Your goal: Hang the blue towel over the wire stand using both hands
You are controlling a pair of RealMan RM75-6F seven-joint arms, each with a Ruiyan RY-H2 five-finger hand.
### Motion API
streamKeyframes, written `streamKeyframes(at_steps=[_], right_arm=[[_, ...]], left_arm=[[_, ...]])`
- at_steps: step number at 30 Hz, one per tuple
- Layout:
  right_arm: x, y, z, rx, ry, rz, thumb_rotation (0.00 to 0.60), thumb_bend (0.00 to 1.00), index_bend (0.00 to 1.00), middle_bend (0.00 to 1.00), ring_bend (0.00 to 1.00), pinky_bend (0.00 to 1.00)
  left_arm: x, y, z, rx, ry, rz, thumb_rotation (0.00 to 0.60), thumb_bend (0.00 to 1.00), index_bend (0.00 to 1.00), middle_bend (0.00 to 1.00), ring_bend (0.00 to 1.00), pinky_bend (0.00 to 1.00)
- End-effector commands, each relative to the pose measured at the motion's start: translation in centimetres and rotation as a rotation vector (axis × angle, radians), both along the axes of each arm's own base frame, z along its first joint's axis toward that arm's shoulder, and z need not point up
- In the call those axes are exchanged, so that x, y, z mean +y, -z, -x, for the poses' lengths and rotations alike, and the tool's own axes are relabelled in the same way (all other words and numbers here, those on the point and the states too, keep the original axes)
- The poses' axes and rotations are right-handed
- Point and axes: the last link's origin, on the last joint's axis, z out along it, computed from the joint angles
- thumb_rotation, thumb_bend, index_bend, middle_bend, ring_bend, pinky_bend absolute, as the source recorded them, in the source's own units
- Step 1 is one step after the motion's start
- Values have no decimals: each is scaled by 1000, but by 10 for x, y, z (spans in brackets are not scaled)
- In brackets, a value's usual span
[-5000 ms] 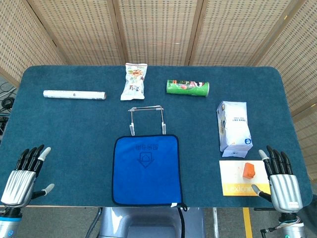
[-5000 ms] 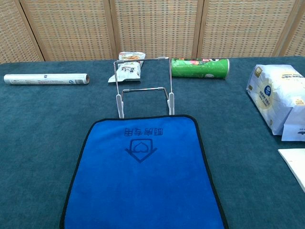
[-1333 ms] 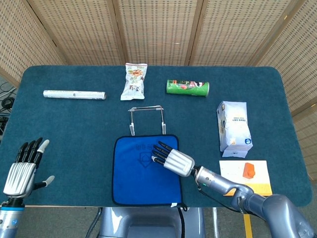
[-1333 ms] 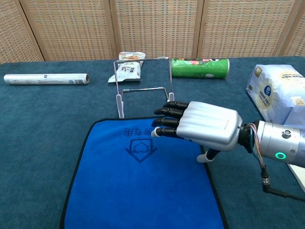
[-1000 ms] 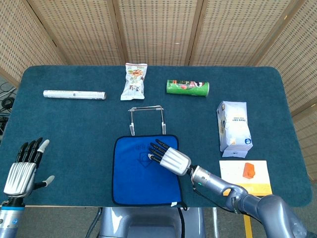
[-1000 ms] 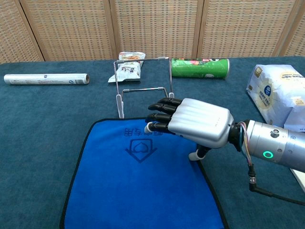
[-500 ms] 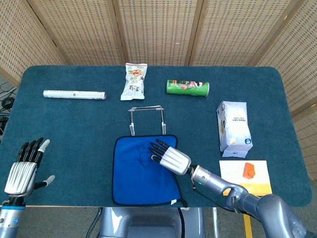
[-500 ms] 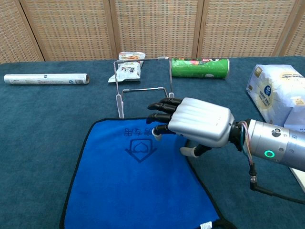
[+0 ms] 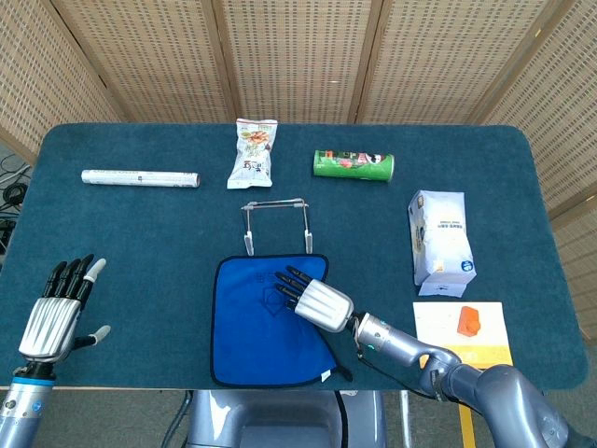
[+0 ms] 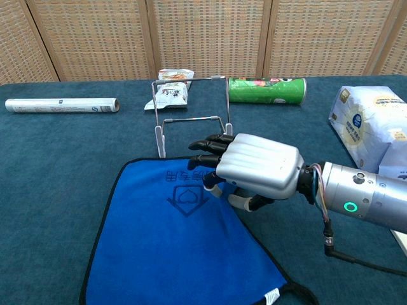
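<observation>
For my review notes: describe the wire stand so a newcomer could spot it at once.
On the table, look mid-way, just beyond the blue towel's far edge. The wire stand is the only bare metal frame there, thin and upright, nearer than the snack bag.

light: bright, even | shadows: soft, faint | focus: sharp | glare: none

Blue towel (image 10: 172, 248) with black trim, dark printed logo and text, lies mostly flat on the counter (image 9: 140, 243), just in front of the wire stand (image 10: 191, 114). Its right edge is pulled inward and bunched; near right corner folded, white tag showing. Wire stand is thin bare metal, upright, white-tipped feet touching the towel's far edge.
</observation>
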Motion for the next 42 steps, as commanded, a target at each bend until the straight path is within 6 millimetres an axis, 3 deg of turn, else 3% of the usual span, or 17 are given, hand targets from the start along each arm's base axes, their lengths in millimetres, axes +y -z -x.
streamKeyframes(at_steps=[1,8,17,24,35,42], right_arm=[[0,1,0,3,0,-1,600,516,596,199,46,114],[-2,0,0,-3,16,-3,600,517,596,199,46,115],[-6,-5,0,5,22,19,600,517,602,203,46,115],[-8,-8,2,20,28,35,600,517,605,203,46,115],[-6,-6,3,32,31,40,600,517,611,206,46,115],[-6,-5,1,31,30,45,600,517,611,206,46,115]], left_arm=[[16,7,-5,16,92,26,600,27,0,0,0,0],[52,28,-10,77,359,107,600,46,144,0,0,0],[86,74,-16,149,601,244,600,65,238,0,0,0],[97,112,-49,163,817,293,600,99,294,0,0,0],[97,135,-43,213,857,354,600,114,307,0,0,0],[97,135,-36,236,858,358,600,113,307,0,0,0]])
